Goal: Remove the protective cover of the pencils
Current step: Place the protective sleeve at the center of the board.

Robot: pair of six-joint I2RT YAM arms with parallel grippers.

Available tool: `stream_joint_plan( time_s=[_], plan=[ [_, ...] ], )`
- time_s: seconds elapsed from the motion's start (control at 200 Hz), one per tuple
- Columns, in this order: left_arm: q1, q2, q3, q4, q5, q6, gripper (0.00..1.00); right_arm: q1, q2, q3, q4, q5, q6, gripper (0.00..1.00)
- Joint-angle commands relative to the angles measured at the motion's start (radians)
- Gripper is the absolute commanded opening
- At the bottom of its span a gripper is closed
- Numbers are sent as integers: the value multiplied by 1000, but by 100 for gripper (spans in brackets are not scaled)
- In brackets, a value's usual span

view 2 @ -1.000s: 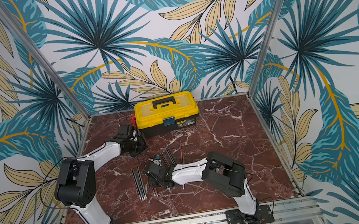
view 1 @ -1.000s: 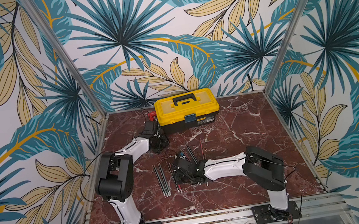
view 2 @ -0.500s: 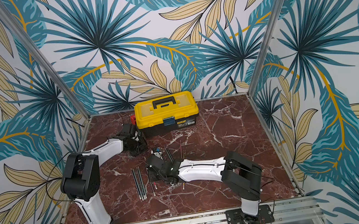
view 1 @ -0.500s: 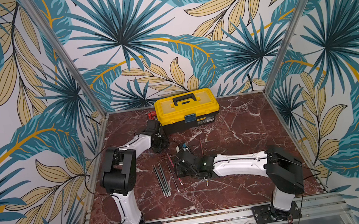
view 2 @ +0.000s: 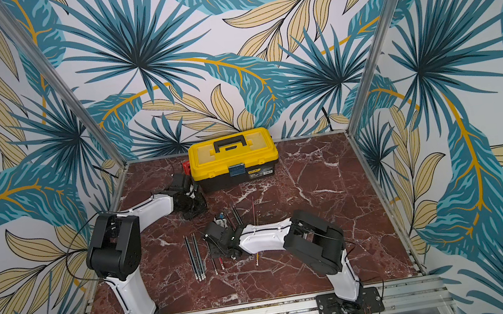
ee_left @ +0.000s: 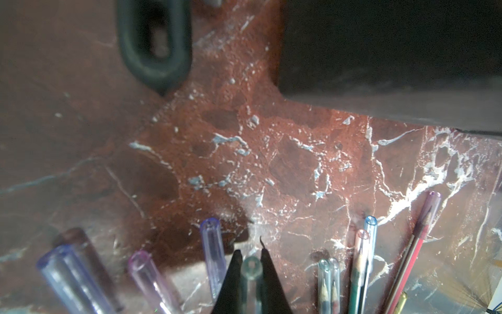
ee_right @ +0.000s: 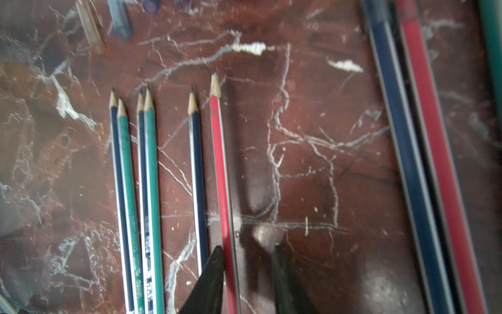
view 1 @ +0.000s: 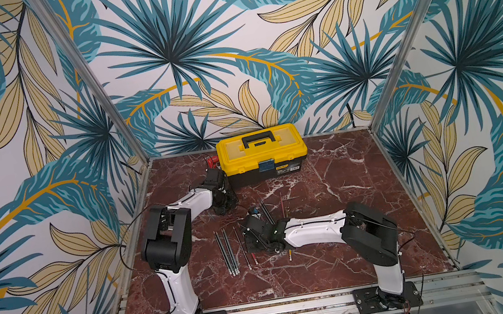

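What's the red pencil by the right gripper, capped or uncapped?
Uncapped: the right wrist view shows the red pencil ending in a bare sharpened wooden point, no cap on it.

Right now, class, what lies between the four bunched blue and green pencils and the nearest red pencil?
One dark-blue pencil, close beside that red pencil; the right wrist view shows it.

**Both top views:** I read bright, even overhead light, with only soft, faint shadows on the red-brown, white-veined marble tabletop (view 1: 346, 167).

**Left wrist view:** 1 side lies dim and the centre carries a bright patch. The nearest pale green translucent plastic cap (ee_left: 251, 267) is out of focus.

**Right wrist view:** the long dark-blue and red pencils (ee_right: 404, 136) smear with blur near the edge.
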Motion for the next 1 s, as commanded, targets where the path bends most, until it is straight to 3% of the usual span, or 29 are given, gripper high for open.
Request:
stream_joint_plan(
  time_s=[0.0,0.17,0.416,0.791,0.996],
  plan=[
    [-6,15,54,-15,4,10,0,-2,18,26,-95,39,9,34],
    [-6,24,61,-17,7,10,0,3,39,34,-122,54,14,34],
    [-6,26,64,-21,4,11,0,48,77,116,-316,222,14,32],
    [-5,26,63,-23,5,13,0,59,96,97,-209,69,-8,32],
    [-4,31,65,-23,15,11,0,50,131,99,-121,-76,-8,34]
  ],
)
